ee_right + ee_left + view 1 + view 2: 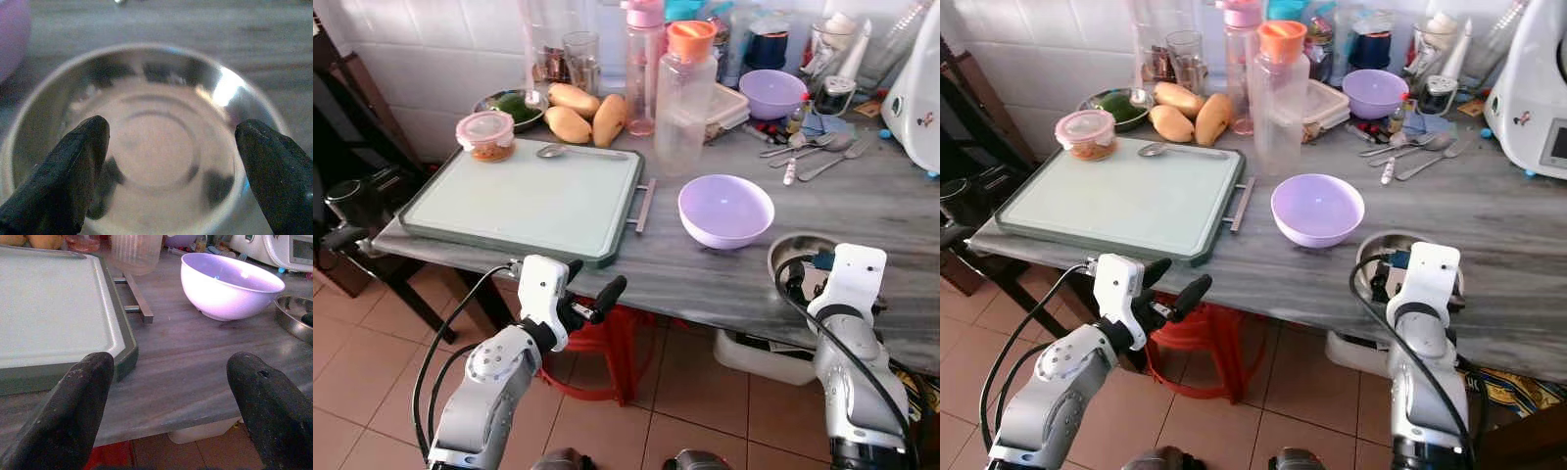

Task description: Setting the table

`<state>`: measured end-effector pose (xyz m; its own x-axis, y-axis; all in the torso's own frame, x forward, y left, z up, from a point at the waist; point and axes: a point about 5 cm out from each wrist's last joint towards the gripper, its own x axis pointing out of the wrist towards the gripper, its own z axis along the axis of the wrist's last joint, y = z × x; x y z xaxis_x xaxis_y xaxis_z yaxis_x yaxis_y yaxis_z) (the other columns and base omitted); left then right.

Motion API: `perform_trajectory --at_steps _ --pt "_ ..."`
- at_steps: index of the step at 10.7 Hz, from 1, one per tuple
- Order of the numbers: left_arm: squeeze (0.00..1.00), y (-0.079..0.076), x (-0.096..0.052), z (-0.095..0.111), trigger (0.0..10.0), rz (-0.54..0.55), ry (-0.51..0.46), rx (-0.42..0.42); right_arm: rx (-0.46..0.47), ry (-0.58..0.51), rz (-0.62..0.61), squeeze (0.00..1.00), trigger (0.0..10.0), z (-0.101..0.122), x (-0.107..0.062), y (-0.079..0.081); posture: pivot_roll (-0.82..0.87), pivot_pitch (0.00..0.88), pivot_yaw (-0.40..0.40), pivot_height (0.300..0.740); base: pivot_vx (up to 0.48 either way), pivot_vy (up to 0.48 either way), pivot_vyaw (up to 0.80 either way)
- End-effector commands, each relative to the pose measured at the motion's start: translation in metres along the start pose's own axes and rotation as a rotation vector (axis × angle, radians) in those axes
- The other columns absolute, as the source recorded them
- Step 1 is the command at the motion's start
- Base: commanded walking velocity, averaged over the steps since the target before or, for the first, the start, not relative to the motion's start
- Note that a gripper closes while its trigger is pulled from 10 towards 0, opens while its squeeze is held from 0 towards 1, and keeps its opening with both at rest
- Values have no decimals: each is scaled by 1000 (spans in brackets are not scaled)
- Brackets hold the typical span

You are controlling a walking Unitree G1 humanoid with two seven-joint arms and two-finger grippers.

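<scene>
The right tool [168, 171] hangs spread directly over the shallow round steel bowl [1376, 255] at the near edge of the grey marble table [862, 206]; the left tool [592, 294], fingers also apart, hovers just short of that edge. Beyond both sits the lilac plastic bowl [725, 210]. A clumsy pinch on the steel rim could tip it off the table.

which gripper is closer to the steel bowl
Right. The right gripper hangs open directly over the steel bowl at the table's front edge. The left gripper is open off the table's front edge, in front of the cutting board.
</scene>
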<state>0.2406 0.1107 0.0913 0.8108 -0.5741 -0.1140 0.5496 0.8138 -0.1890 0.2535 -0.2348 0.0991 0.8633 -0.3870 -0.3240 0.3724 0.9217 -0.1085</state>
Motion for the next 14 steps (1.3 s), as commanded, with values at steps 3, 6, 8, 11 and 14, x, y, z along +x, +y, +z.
perform_trajectory --at_steps 3,6,8,11,14 --pt "0 -1 1 4 10000 -4 -5 11 76 48 61 0 10000 3 11 10 -57 0 42 740 0 0 0" --pt "0 -1 3 4 10000 -8 -6 14 119 82 144 0 10000 2 10 25 -59 0 43 740 0 0 0" --pt "0 -2 4 4 10000 -12 -5 13 135 116 192 0 10000 -1 7 32 -64 0 45 740 0 0 0" --pt "0 -2 6 4 10000 -18 -7 13 144 127 202 0 10000 -1 4 34 -68 0 43 740 0 0 0" --pt "0 -2 8 5 10000 -22 -11 12 164 111 212 0 10000 9 0 38 -70 0 39 740 0 0 0"
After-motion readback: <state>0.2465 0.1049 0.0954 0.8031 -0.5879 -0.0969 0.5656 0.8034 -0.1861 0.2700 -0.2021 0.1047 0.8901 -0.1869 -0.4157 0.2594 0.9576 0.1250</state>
